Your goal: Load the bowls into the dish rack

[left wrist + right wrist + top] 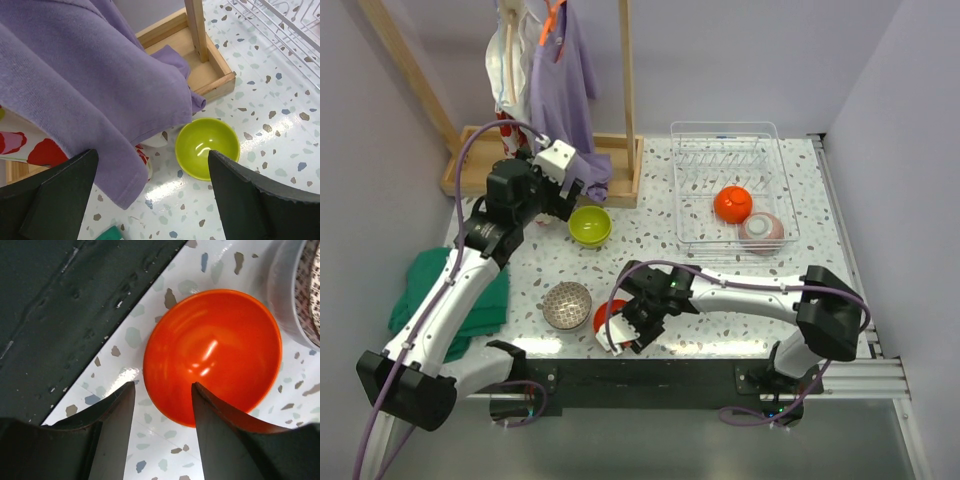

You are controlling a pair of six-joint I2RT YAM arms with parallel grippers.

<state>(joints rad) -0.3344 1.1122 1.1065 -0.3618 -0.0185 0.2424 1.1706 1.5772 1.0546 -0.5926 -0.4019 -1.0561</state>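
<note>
While the left end effector [563, 203] hovers at about 10 o'clock on the desk [660, 250] with its jaws spread wide and nothing between them, the lime green bowl [589, 225] stands upright on the speckled surface just at its 4 o'clock; in the left wrist view that bowl lies ahead of the fingers [55, 200], nearer the one on the right of the view.

The right end effector [620, 332] sits at 6 o'clock, by the desk's near edge; its jaws stand partway apart, straddling the rim of the near orange-red bowl [220, 355]; one finger is outside the wall, the other over the hollow; whether the pads press the rim I cannot tell. The grey speckled bowl [566, 305] stands upright just beside, at that bowl's 9 o'clock.

The dish rack [692, 140] lies at 1 o'clock; it holds the racked orange-red bowl [732, 204] and, touching or nearly so at its 4 o'clock, the pinkish bowl [761, 230], underside up, in the rack's near right part.

At 11 o'clock stands the wooden tray base [622, 192], a purple garment [565, 70] hanging over it; a green cloth [450, 290] lies at 8 o'clock.
</note>
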